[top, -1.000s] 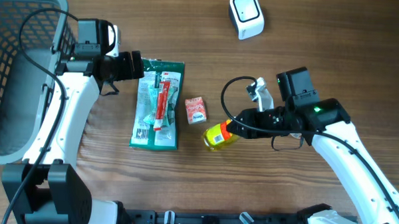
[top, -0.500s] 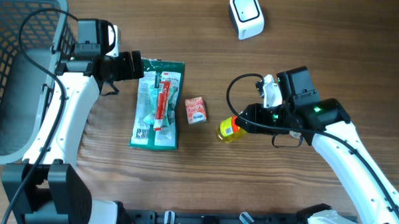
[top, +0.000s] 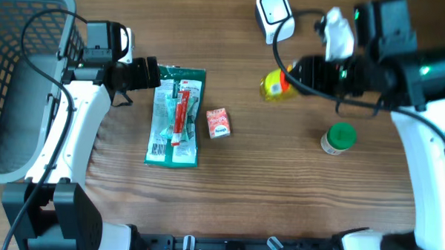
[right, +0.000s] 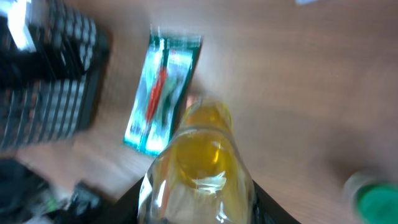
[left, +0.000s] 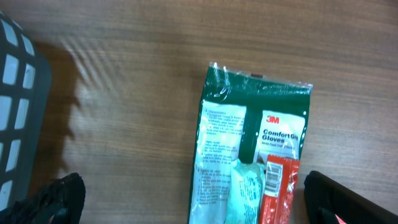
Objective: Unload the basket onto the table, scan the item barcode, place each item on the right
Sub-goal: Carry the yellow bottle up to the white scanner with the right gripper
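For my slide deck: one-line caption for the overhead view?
Right gripper holds a yellow bottle near the white scanner; open left gripper hovers at the green 3M package.

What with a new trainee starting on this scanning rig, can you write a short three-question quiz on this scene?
1. True or false: the left gripper is clamped on the glove packet.
2. Multiple choice: the right gripper holds A) the small red box, B) the yellow bottle, C) the green-capped jar.
3. Short answer: which white device sits on the table just beyond the held item?

Key: 1 false, it is open and holds nothing. 2 B. 3 the scanner.
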